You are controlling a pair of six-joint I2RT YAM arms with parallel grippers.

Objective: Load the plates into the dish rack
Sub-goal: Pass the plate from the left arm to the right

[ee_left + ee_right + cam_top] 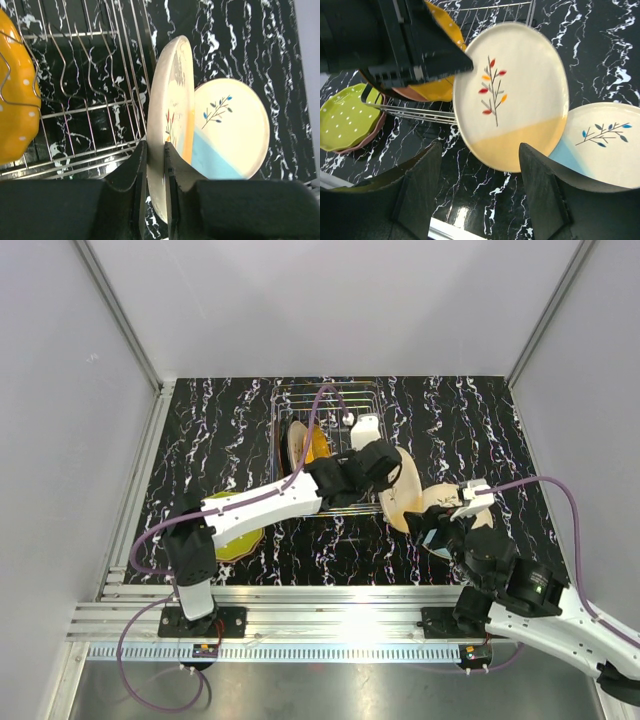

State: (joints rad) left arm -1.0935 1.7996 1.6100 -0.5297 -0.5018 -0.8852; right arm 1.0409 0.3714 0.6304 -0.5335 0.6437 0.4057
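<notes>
My left gripper (pixel 155 150) is shut on the rim of a cream plate with a yellow band (pixel 172 105) and holds it upright on edge beside the right end of the dish rack (pixel 100 100). It also shows in the top view (pixel 405 495) and the right wrist view (pixel 512 95). An orange dotted plate (pixel 15 100) stands in the rack. A cream plate with a light-blue patch (pixel 235 135) lies flat on the table. My right gripper (pixel 480 146) is open and empty, hovering just in front of both cream plates.
A yellow-green dotted plate (pixel 347 117) lies on a pink plate (pixel 370 137) at the front left, under the left arm (pixel 260 505). The white piece over the rack's right side is part of my left arm's wrist. Walls enclose the black marbled table (pixel 470 420).
</notes>
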